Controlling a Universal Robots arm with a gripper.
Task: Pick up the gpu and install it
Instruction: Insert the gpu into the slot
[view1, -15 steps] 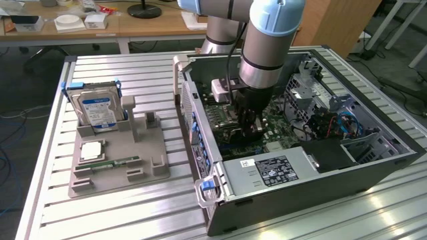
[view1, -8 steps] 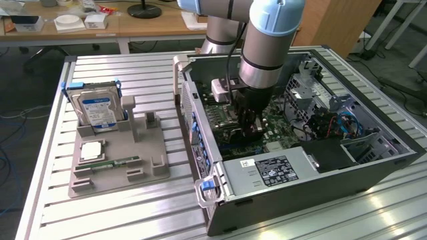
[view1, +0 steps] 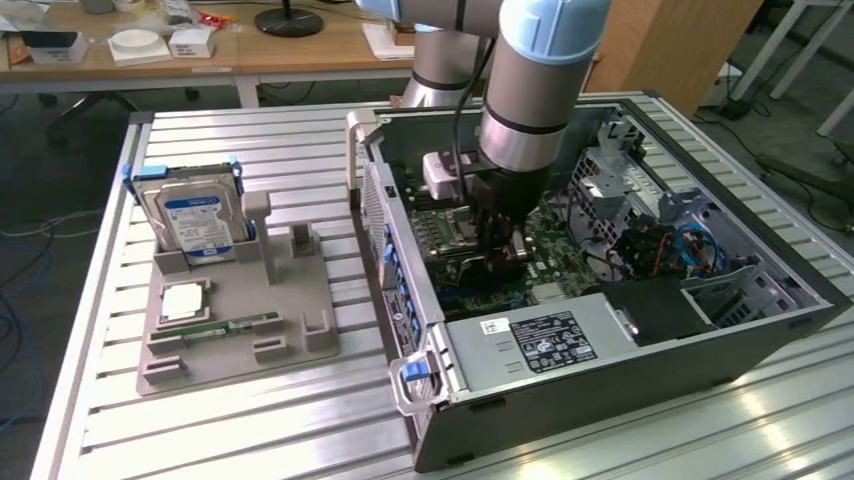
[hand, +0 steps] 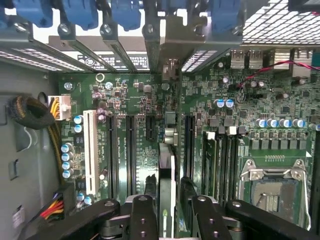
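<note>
No legible text, labels on hard drive (view1: 196, 218) and power supply (view1: 553, 341) unreadable

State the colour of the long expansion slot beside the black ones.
White expansion slot, clearest in the wrist view.

Ribbed, matt silver metal table (view1: 267, 140); dark metal computer case (view1: 641, 365); matt grey plastic holder tray (view1: 227, 345); glossy green motherboard (hand: 130, 100).

Silver hard drive (view1: 195, 218) upright in grey holder tray (view1: 234, 335), open computer case (view1: 747, 330), wooden desk (view1: 267, 50)
</note>
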